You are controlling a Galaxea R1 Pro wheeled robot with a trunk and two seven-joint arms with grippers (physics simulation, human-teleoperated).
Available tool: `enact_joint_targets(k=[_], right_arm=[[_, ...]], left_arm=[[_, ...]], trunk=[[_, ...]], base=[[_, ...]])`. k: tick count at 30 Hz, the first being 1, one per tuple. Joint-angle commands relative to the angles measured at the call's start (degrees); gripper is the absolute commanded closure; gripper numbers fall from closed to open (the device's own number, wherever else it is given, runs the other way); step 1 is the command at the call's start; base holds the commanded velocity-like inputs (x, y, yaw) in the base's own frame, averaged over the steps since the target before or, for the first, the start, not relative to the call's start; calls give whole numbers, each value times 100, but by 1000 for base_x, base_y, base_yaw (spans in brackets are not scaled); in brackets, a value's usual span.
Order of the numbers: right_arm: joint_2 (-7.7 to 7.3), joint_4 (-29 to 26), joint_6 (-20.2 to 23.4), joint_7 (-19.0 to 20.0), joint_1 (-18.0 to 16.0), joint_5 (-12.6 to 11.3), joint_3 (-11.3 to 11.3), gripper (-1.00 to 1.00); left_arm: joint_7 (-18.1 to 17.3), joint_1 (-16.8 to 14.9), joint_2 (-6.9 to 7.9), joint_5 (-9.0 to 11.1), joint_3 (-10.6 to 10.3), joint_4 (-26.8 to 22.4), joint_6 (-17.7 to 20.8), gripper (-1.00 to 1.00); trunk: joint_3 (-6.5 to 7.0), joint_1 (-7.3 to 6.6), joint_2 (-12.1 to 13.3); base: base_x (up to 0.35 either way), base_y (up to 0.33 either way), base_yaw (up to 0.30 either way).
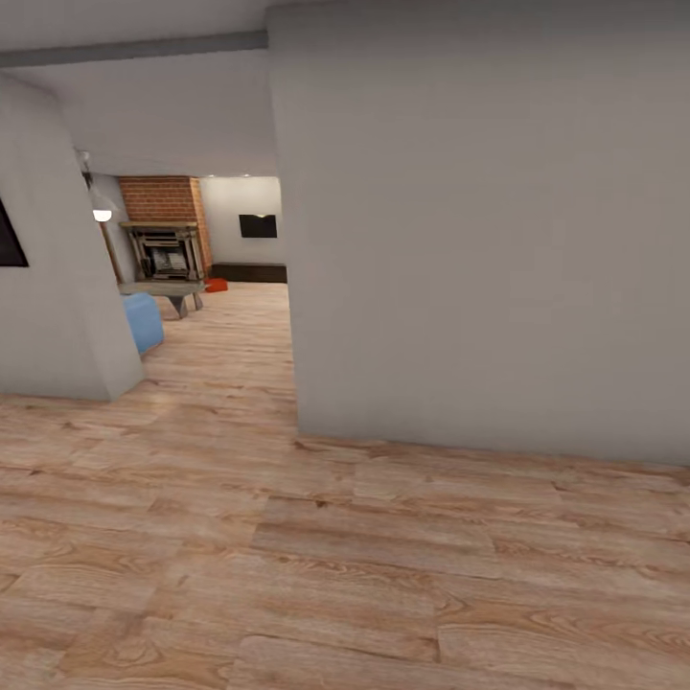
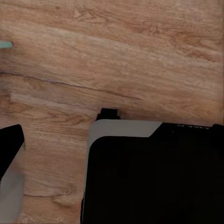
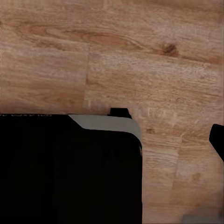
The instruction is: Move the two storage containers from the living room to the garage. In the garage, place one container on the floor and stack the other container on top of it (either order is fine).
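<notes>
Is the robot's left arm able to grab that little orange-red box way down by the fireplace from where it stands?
Probably not. The orange-red box sits far down the room, near the brick fireplace and past the blue sofa, with a long run of wood floor between. The robot would likely have to drive closer first.

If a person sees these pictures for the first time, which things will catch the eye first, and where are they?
A big plain grey wall fills the head view's right half, standing on light wood-plank flooring. Through the opening left of it, far back, stand a red-brick fireplace and a black wall screen, with a small orange-red container on the floor there and something blue nearer.
</notes>
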Motion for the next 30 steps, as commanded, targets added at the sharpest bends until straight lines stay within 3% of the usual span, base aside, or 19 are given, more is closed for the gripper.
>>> enact_joint_targets(k=[1,7,23,30], right_arm=[[8,17,-26,-3,-8,-55,48,-100],[14,17,-8,-12,-7,-58,50,-100],[14,17,-24,-12,-8,-52,50,-100],[6,15,-28,-12,-8,-55,48,-100]], left_arm=[[12,-4,-2,39,6,-2,3,-100],[12,-4,-2,39,6,-2,3,-100],[12,-4,-8,39,6,-2,3,-100],[12,-4,-10,35,6,-2,3,-100]], trunk=[[-11,5,-9],[-11,5,-9],[-11,5,-9],[-11,5,-9]], base=[[323,0,0],[323,0,45],[323,0,251],[323,0,45]])
